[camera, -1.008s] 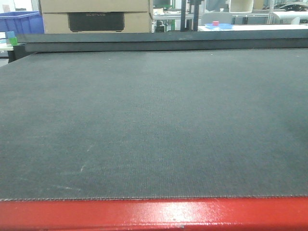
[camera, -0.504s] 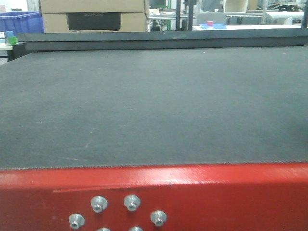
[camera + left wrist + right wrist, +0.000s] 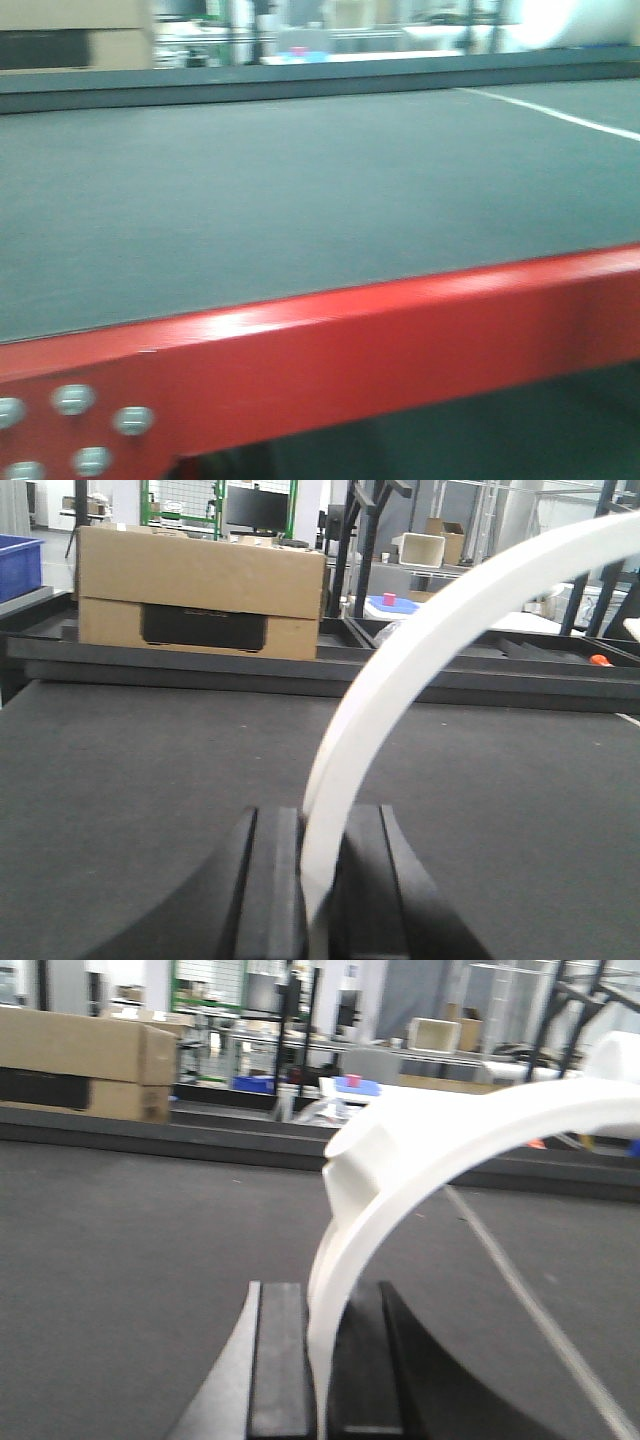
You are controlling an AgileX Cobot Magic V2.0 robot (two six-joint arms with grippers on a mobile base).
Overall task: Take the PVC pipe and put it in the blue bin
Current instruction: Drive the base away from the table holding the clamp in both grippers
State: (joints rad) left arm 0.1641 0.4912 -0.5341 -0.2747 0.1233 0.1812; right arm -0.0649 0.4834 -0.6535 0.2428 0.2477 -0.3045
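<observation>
Swung round since a moment ago, the front view now shows the red frame (image 3: 350, 320) slanted. Carrying step: left fingers (image 3: 270, 880) clench a pipe (image 3: 400, 670), right fingers (image 3: 280, 1360) a second pipe (image 3: 400, 1160), over the worktop (image 3: 120, 760) short of the box (image 3: 200, 600). Each arches up and rightward, long axis rising. Next: keep turning right, away from the blue bin (image 3: 18, 565) left of the box, pipes still held.

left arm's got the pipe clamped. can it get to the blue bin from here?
Probably not yet. The left fingers hold the PVC pipe, but the blue bin sits far back at the left, beyond the far edge of the black table. The base likely has to move closer.
</observation>
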